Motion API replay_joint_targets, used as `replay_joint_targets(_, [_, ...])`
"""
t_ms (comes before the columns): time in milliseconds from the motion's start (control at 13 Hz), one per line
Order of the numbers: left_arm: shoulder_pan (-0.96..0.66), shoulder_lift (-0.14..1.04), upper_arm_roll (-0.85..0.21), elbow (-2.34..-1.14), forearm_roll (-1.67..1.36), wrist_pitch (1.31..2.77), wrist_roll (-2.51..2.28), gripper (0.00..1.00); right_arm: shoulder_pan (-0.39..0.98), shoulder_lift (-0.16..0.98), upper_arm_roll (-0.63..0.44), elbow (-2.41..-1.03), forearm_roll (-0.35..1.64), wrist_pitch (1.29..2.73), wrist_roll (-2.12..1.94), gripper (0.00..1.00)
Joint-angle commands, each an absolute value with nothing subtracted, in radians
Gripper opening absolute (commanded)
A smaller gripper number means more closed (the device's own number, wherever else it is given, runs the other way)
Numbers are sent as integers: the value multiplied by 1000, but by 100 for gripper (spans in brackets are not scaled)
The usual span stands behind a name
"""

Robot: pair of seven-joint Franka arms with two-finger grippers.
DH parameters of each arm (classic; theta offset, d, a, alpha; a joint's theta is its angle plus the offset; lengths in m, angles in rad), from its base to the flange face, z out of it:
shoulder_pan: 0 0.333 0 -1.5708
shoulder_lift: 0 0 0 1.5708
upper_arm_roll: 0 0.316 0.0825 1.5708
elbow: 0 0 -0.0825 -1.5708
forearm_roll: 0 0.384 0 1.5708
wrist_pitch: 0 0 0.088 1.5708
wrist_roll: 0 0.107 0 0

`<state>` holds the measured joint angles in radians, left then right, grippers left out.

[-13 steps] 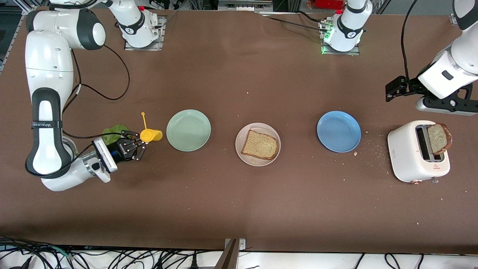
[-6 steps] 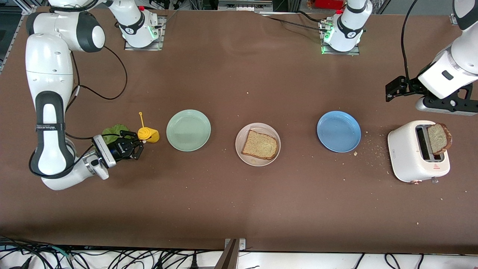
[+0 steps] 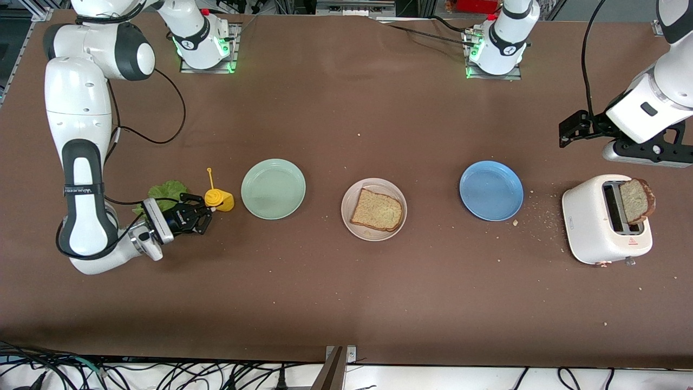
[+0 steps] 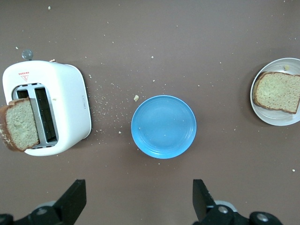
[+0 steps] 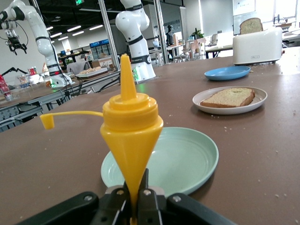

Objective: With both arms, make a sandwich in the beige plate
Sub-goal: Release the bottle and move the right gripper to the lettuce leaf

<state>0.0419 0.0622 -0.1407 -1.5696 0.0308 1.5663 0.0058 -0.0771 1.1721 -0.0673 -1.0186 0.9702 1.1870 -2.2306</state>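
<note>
On the brown table (image 3: 346,303) the white toaster (image 3: 605,219) sat at the left arm's end, a bread slice (image 3: 636,201) standing up out of one slot. Up above the table near that toaster hung the left gripper (image 4: 139,201), its fingers wide apart and nothing between them, waiting. Next came three plates in a row: the blue plate (image 3: 491,190) beside the toaster, the beige plate (image 3: 373,209) in the middle with one slice of speckled bread (image 3: 377,209) lying flat on it, and the mint-green plate (image 3: 273,188) toward the right arm's end. Down low beside the green plate was the right gripper (image 3: 203,216), fingers pinched tight on the body of a yellow squeeze bottle, its tethered plug sticking out sideways. Just by that gripper lay the green lettuce leaf (image 3: 165,190) on the table, well apart from the beige plate.
</note>
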Motion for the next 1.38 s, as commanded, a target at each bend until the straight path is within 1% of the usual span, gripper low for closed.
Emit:
replay_joint_targets(0, [43, 61, -137, -1568, 18, 1572, 5, 100, -86, 1195, -61, -994, 959, 1187, -2267, 0])
replay_joint_targets(385, [43, 61, -137, -1568, 20, 1572, 5, 100, -87, 1206, -61, -994, 963, 1190, -2273, 0])
replay_joint_targets(462, [43, 61, -137, -1568, 18, 1572, 5, 100, -87, 1206, -61, -994, 965, 1190, -2270, 15])
replay_joint_targets(538, [43, 61, -137, -1568, 20, 1572, 5, 100, -87, 1206, -61, -996, 966, 1190, -2266, 54])
replay_joint_targets(615, [43, 61, -137, -1568, 20, 1572, 5, 100, -89, 1206, -61, -996, 966, 1190, -2266, 99])
replay_joint_targets(846, [43, 61, -137, -1568, 20, 1572, 8, 100, -98, 1197, -64, -991, 956, 1184, -2225, 100])
replay_joint_targets(1154, [46, 61, -137, -1569, 20, 1572, 8, 100, -98, 1184, -123, -969, 937, 1155, -2145, 100])
replay_joint_targets(1308, [46, 61, -137, -1569, 20, 1572, 8, 100, -98, 1157, -144, -954, 907, 1132, -2064, 100])
